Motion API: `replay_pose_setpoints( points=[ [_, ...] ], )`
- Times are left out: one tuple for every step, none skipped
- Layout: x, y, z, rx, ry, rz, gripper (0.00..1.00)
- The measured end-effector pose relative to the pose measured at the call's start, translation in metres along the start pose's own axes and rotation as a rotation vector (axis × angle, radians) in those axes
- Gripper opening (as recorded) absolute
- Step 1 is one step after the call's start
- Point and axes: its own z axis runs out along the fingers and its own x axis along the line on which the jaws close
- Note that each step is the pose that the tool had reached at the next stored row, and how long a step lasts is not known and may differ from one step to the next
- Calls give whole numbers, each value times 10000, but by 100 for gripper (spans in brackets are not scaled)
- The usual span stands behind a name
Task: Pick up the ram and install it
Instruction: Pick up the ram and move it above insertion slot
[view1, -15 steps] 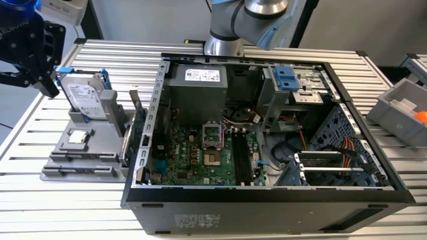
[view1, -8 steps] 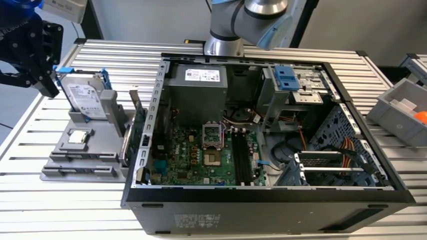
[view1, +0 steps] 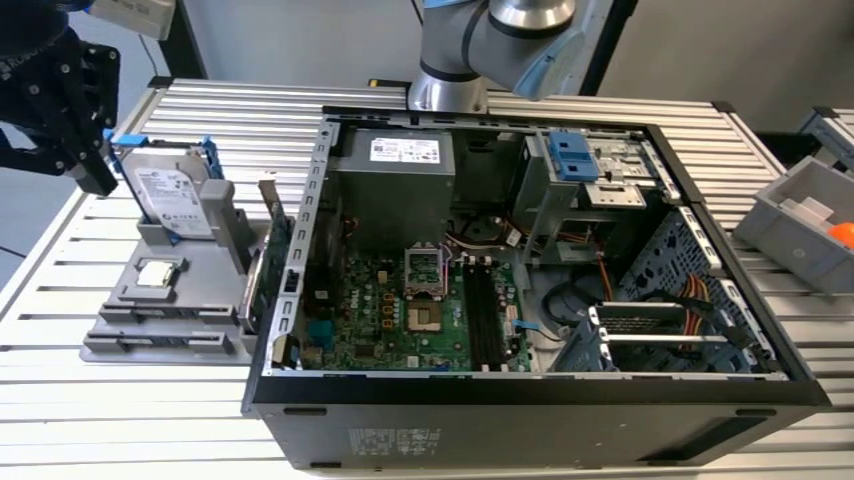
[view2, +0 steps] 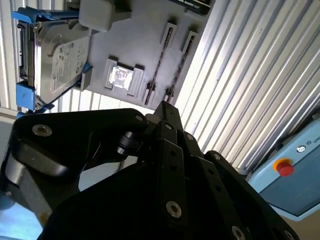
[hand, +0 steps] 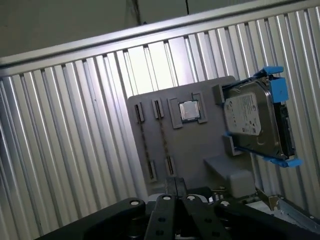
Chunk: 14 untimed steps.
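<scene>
The ram (view1: 262, 268) is two thin dark sticks standing on edge in the two narrow slots of the grey holder tray (view1: 160, 300). The ram (view2: 192, 3) shows in the second wrist view. My black gripper (view1: 99, 184) hangs in the air off the tray's far left corner in the exterior view, beside the hard drive and well apart from the ram. Its fingers meet at the tips in both wrist views, gripper (view2: 164, 106) and gripper (hand: 175, 181), with nothing between them.
The tray also holds a silver hard drive (view1: 171, 200) with blue clips and a small square chip (view1: 158, 272); two narrow holder slots (hand: 150, 142) run beside the chip. The open computer case (view1: 534, 400) shows the motherboard with black memory slots (view1: 481, 315). A grey bin (view1: 801, 215) stands at the right.
</scene>
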Motion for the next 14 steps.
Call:
replay_pose_setpoints(
  points=[
    [0,0,-1,-5,5,-121,0],
    [0,0,0,-8,9,-244,0],
    [0,0,0,-11,13,-365,0],
    [0,0,-1,-15,17,-484,0],
    [0,0,-1,-19,21,-599,0],
    [0,0,-1,-22,25,-714,0],
    [0,0,-1,-26,28,-827,0],
    [0,0,-1,-30,33,-942,0],
    [0,0,-1,-33,36,-1058,0],
    [0,0,-1,-37,40,-1174,0],
    [0,0,-1,-40,44,-1300,0],
    [0,0,-1,-43,48,-1417,0],
    [0,0,0,-47,52,-1540,0],
    [0,0,0,-51,55,-1656,0]
  ],
)
